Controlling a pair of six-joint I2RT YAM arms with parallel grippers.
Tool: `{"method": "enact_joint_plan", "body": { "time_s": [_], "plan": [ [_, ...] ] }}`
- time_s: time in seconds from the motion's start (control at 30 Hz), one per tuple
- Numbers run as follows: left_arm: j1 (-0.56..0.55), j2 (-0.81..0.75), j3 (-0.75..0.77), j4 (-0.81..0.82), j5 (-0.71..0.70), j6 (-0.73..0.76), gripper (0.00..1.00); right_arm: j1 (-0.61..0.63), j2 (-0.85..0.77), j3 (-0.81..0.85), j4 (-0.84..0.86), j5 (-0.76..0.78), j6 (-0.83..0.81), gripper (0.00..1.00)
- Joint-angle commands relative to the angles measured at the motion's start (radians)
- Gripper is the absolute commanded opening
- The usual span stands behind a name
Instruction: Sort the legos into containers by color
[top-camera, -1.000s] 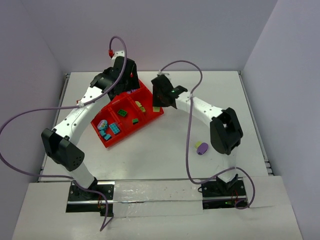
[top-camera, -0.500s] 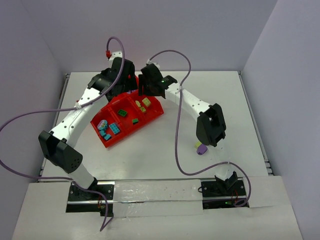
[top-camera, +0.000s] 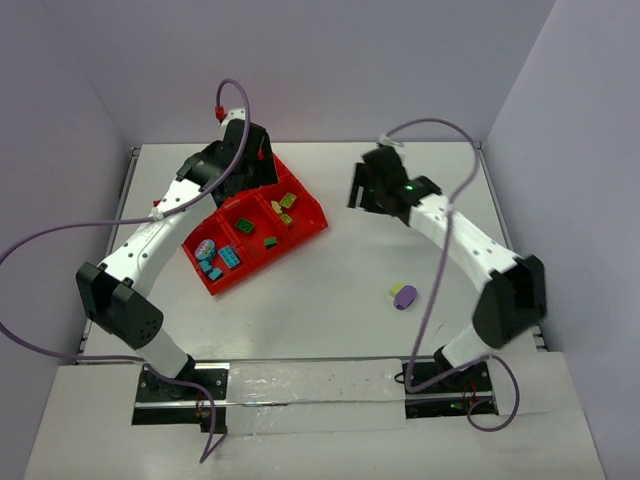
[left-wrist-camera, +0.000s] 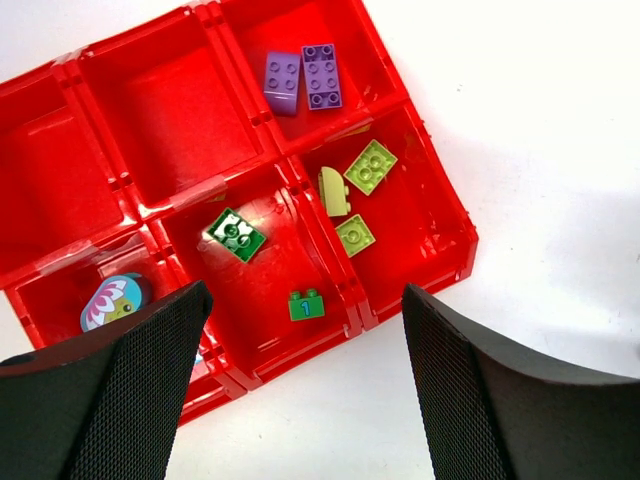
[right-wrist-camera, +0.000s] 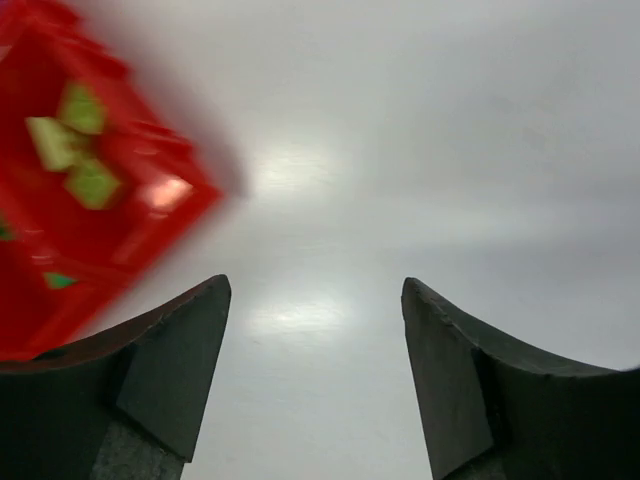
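The containers are the compartments of one red tray (top-camera: 290, 248), (left-wrist-camera: 440, 262), which is blurred at the left of the right wrist view (right-wrist-camera: 150, 200). Sorted legos lie inside: purple bricks (left-wrist-camera: 303, 78), yellow-green bricks (left-wrist-camera: 370, 167), (right-wrist-camera: 80, 150), green bricks (left-wrist-camera: 237, 234), (top-camera: 245, 224) and teal bricks (top-camera: 228, 256). A purple and yellow-green clump (top-camera: 403, 296) lies loose on the table. My left gripper (top-camera: 252, 170), (left-wrist-camera: 305, 288) hovers open and empty above the tray. My right gripper (top-camera: 358, 188), (right-wrist-camera: 316, 282) is open and empty over bare table to the right of the tray.
A round piece with a flower picture (left-wrist-camera: 110, 300) sits in a near-left compartment beside the teal bricks. Grey walls close the white table (top-camera: 330, 300) at the back and on both sides. Purple cables loop over both arms.
My right arm reached over the tray's far right corner, then swung back right over the table, and its jaws opened. The left arm has hardly moved.
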Motion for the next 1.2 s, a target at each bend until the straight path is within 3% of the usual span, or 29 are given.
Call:
{"method": "enact_joint_plan", "body": {
  "time_s": [0.0,0.1,0.37,0.53,0.87,1.07,1.17],
  "plan": [
    [0.005,-0.037,0.0,0.06,0.04,0.012,0.85,-0.06,-0.208,-0.247,-0.098,0.106,0.068,0.79],
    [0.004,-0.048,-0.011,0.059,0.073,0.003,0.85,-0.091,-0.379,-0.441,-0.176,0.097,0.144,0.86],
    [0.002,-0.068,-0.062,0.08,0.12,-0.02,0.84,-0.099,-0.612,-0.7,-0.217,0.0,0.342,0.97],
    [-0.004,-0.056,-0.055,0.079,0.126,-0.017,0.84,-0.101,-0.577,-0.723,-0.132,-0.079,0.404,0.98],
    [-0.005,-0.056,-0.065,0.066,0.105,-0.011,0.84,-0.083,-0.378,-0.754,0.066,-0.11,0.327,0.98],
    [-0.005,-0.06,-0.081,0.081,0.103,-0.015,0.84,0.05,-0.237,-0.633,0.116,-0.106,0.249,0.98],
    [-0.005,-0.042,-0.071,0.075,0.105,-0.022,0.84,0.111,-0.165,-0.573,0.173,-0.184,0.179,0.98]
  ]
}}
